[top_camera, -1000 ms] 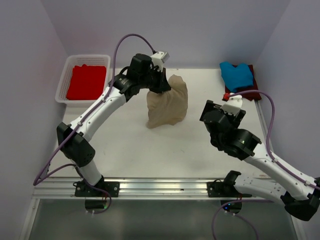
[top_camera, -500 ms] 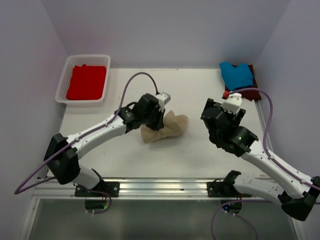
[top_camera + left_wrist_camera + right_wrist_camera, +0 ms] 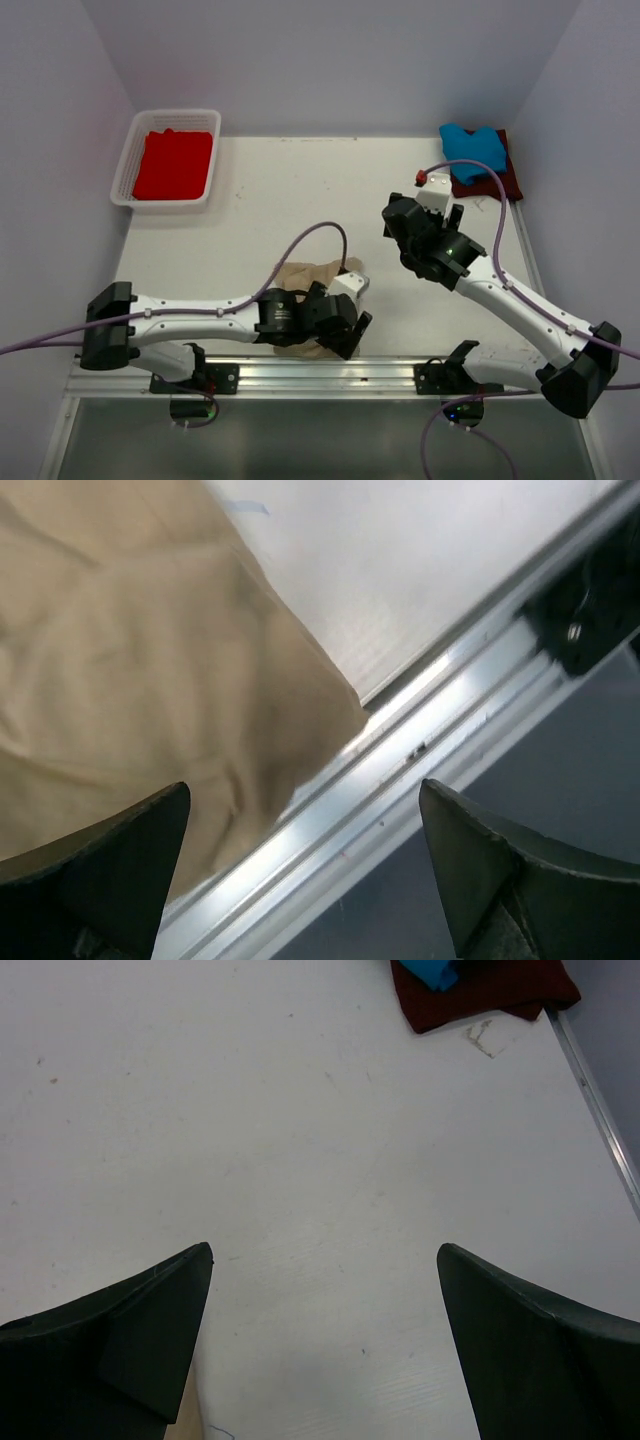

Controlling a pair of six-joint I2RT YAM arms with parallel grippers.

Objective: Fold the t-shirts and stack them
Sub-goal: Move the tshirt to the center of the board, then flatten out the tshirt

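Its fingers flung wide apart, the left gripper (image 3: 303, 788) has just let go of the tan t-shirt (image 3: 305, 274), now roughly flat with some wrinkles at the near edge of the table (image 3: 270, 200) by the aluminium rail (image 3: 440, 720), so smoothing and folding remain, while the right gripper (image 3: 325, 1250), likewise spread, hovers empty.

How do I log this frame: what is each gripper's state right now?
Left gripper: open, gripping nothing; the tan t-shirt lies under it.
Right gripper: open, holding nothing, above the table.
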